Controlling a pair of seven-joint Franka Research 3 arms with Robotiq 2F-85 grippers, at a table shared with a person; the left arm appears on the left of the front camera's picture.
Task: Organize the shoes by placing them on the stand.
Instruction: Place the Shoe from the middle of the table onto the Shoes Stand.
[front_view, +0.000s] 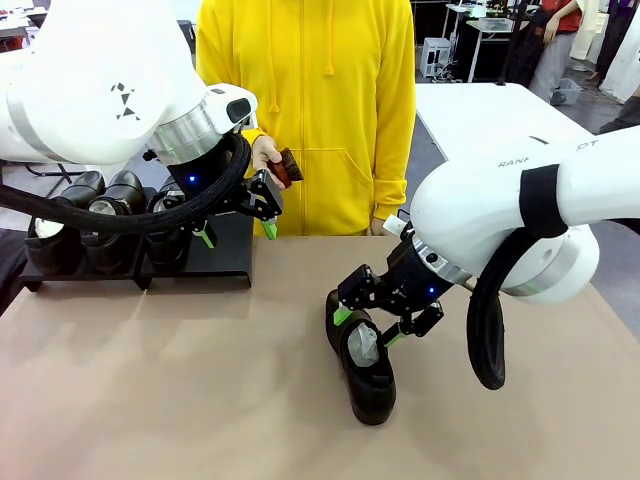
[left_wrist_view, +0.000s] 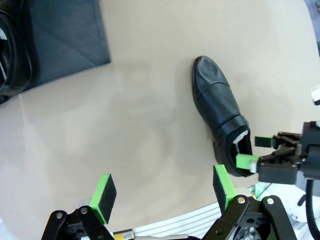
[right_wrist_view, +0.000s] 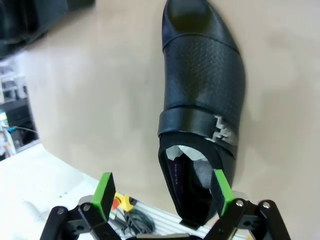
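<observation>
In the front view, three black shoes (front_view: 100, 215) sit on the stand (front_view: 215, 262) at the far left of the desk (front_view: 200, 390), partly hidden by the left arm's cable. The stand's right end is bare. The left pincer (front_view: 238, 232) hangs over that bare end, its jaws spread with nothing between them. Just behind it, a person in a yellow hooded top holds a small reddish-brown object (front_view: 289, 167) in one hand (front_view: 266, 153).

Toward the middle of the desk a fourth black shoe (front_view: 364, 370) lies alone, well apart from the stand, white paper showing in its opening. The right pincer (front_view: 372, 328) is at this shoe's heel end, jaws spread, one green pad at each side of the heel opening.

The left wrist view looks down from above: the lone shoe (left_wrist_view: 220, 107) lies on the tan surface, with a corner of the stand (left_wrist_view: 65, 40) at top left and the right pincer (left_wrist_view: 252, 152) at the shoe's heel.

The right wrist view shows detail the others lack: the shoe's (right_wrist_view: 205, 95) perforated upper, a strap with a metal buckle, and one green pad (right_wrist_view: 222, 186) over the heel opening while the other (right_wrist_view: 103, 196) stands clear of the shoe.
</observation>
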